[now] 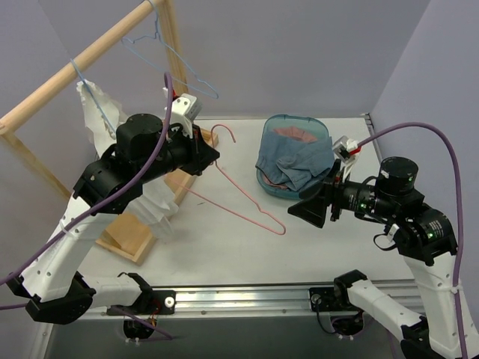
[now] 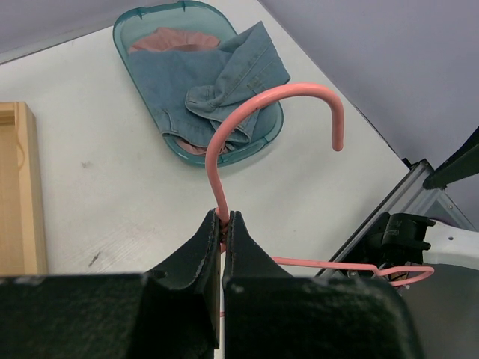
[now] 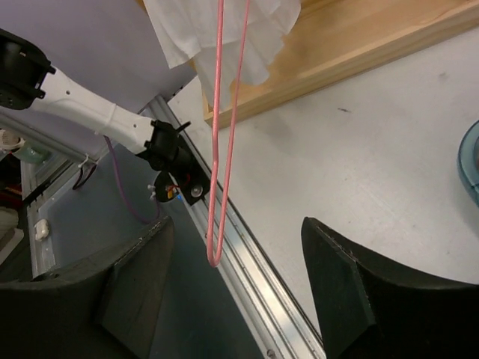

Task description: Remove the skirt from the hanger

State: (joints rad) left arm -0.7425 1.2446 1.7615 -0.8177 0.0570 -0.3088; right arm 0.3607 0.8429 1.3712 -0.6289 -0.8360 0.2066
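Left gripper (image 2: 222,226) jaws pinch the pink hanger (image 2: 296,89) at its neck, steadying it bare above the tabletop (image 2: 97,187); right gripper (image 3: 236,228) jaws gape empty near its corner; denim skirt (image 2: 187,82) already lies in the teal basket (image 2: 123,34) by the far edge
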